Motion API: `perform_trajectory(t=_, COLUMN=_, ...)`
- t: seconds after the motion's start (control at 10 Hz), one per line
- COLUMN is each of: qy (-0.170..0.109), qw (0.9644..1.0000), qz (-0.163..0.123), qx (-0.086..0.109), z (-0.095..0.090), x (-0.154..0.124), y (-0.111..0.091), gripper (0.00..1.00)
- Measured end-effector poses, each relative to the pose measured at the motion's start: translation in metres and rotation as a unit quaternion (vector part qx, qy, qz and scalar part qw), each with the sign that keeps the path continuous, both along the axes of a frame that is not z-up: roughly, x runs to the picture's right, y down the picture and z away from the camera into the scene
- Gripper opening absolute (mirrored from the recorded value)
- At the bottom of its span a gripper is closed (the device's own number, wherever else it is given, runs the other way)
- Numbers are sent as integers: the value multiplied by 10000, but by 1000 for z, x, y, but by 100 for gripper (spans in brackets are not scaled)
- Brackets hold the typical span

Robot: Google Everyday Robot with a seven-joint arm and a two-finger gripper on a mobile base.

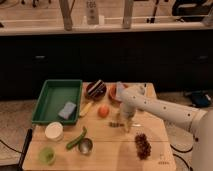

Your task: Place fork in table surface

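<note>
The slim silver fork point(117, 124) lies low over the light tan plank table surface point(107, 152), near the middle, just below an orange fruit. My gripper point(127, 124) points down at the fork's middle, at the end of the white arm point(160, 107) that reaches in from the right. The gripper is still open and does not hold the fork yet.
A green tray point(50, 97) holding a blue sponge point(67, 110) stands at the left. A white bowl point(54, 131), a green pepper point(76, 139), a metal cup point(86, 146) and a green cup point(47, 155) sit at the front left. Dark grapes point(142, 145) lie at the front right; bowls point(96, 89) stand at the back.
</note>
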State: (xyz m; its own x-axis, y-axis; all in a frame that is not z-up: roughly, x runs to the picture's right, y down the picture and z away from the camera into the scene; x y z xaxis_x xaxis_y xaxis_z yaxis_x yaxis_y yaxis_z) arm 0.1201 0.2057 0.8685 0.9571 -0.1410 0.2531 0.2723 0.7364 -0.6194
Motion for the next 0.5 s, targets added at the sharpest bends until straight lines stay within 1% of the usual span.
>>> perform_trajectory(t=0.1, qy=32, qw=10000, qz=59, qx=26, z=0, x=0, y=2, gripper=45)
perform_trajectory(t=0.3, qy=32, qw=10000, qz=83, qx=35, z=-2, x=0, y=2, gripper=27)
perform_trajectory(t=0.4, qy=16, qw=10000, qz=78, qx=37, z=-4, x=-2, y=-1, gripper=15)
perform_trajectory(t=0.5, qy=15, qw=10000, qz=53, qx=21, z=-6, x=-2, y=-1, gripper=5)
